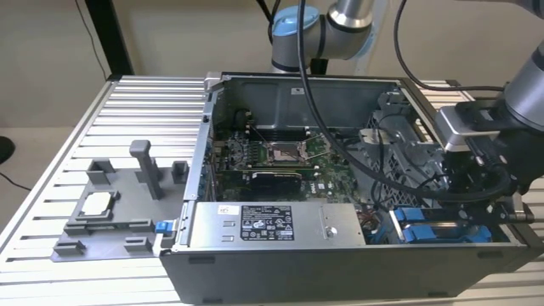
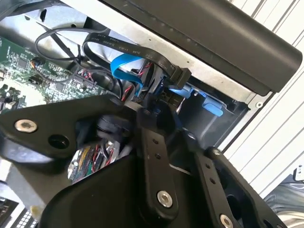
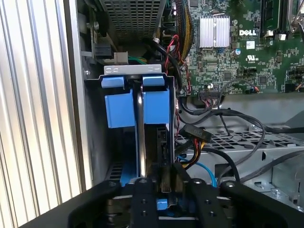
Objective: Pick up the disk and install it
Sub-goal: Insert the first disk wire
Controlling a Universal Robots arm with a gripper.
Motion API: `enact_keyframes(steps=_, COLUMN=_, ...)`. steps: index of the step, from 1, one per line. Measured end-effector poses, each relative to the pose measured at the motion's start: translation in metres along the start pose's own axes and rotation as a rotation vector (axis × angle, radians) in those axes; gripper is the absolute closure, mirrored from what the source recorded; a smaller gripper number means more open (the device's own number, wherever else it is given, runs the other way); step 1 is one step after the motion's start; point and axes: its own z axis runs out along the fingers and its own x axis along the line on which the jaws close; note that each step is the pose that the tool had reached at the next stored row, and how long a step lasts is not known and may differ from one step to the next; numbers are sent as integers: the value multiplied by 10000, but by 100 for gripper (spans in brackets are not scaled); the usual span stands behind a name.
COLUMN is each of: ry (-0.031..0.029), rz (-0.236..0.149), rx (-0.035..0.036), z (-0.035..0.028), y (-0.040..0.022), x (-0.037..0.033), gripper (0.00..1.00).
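Note:
The disk (image 3: 122, 110), edged by its blue carrier with end tabs, stands on edge in the drive bay at the case's front corner. In the exterior view its blue carrier (image 1: 418, 233) shows low in the bay at the right. My gripper (image 3: 167, 183) reaches down into that bay, its black fingers (image 3: 142, 202) open at the disk's near end. In the second wrist view the gripper (image 2: 159, 107) sits against blue plastic (image 2: 211, 108) beside the case wall. The disk's label is hidden.
The open computer case (image 1: 340, 268) lies on a slatted table. A grey power-supply box (image 1: 267, 224) sits beside the bay, with the motherboard (image 1: 281, 153) behind it. Loose cables (image 3: 223, 118) crowd the bay's side. A grey fixture tray (image 1: 111, 217) lies at the exterior view's left.

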Motion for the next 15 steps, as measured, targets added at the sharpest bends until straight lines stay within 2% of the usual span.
enact_keyframes(steps=7, ry=8, rz=8, rx=2, z=-167, y=-9, x=-11, gripper=0)
enact_keyframes(steps=14, ry=2, rz=6, rx=17, z=-190, y=-9, x=-13, gripper=0)
enact_keyframes(steps=15, ry=3, rz=6, rx=17, z=-192, y=-9, x=-13, gripper=100)
